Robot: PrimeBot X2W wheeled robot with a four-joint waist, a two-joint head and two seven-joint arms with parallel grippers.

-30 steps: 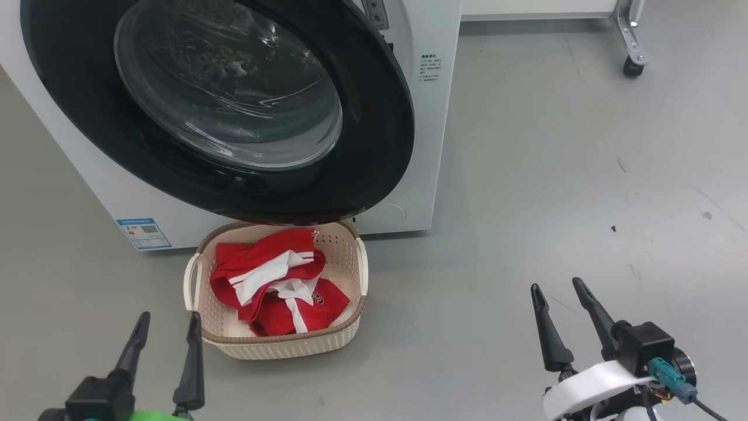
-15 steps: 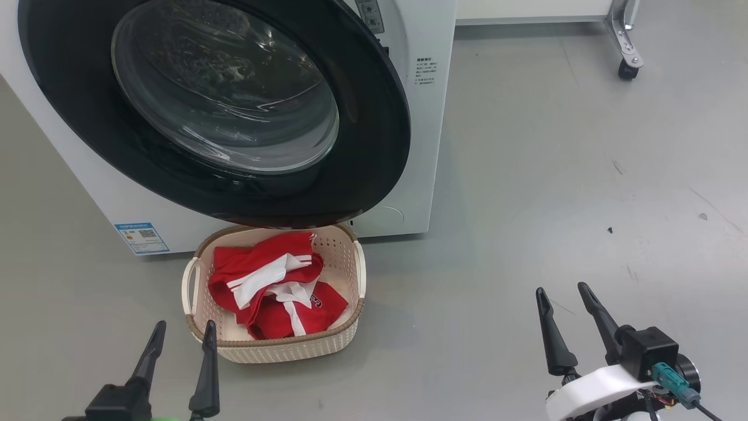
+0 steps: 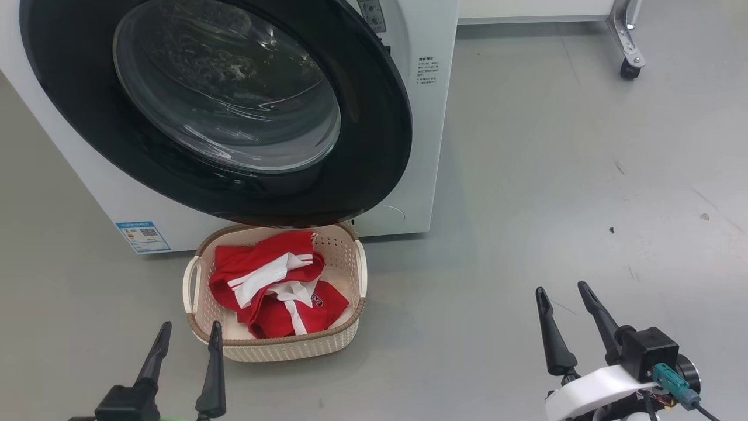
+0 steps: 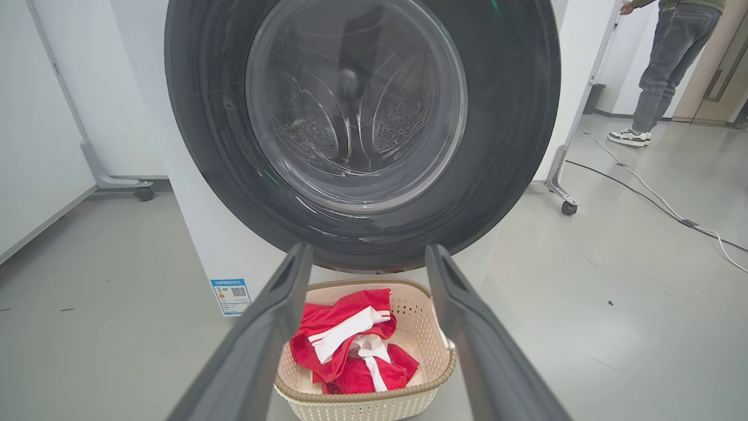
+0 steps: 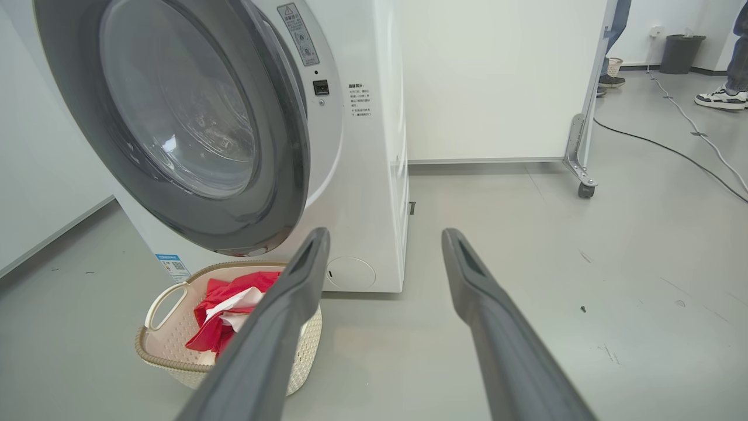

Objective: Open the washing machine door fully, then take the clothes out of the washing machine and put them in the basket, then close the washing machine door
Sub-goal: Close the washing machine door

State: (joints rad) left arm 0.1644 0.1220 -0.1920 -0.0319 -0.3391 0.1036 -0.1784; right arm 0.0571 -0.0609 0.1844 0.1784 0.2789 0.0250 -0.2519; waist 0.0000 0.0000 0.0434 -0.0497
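Hovering low over the grey floor, the left hand has its two dark fingers spread wide apart, with nothing between them and nothing held. In the head view its right fingertip shows just beside the near left corner of the basket; I cannot tell whether it touches the rim. The left wrist view looks between the fingers at that basket a little way ahead.

The right hand is likewise fully apart and empty, well to the right of the basket above bare floor.

The clothes, red with white stripes and trim, lie crumpled inside the basket. It stands on the floor against the foot of the washing machine, directly beneath the lower edge of the washing machine door. That door's black rim stands out away from the white front. The door is open. Through its glass the left wrist view shows the perforated steel drum. A small blue label sits low on the front, left of the basket.

A person's legs stand in the background beyond a cable on the floor.
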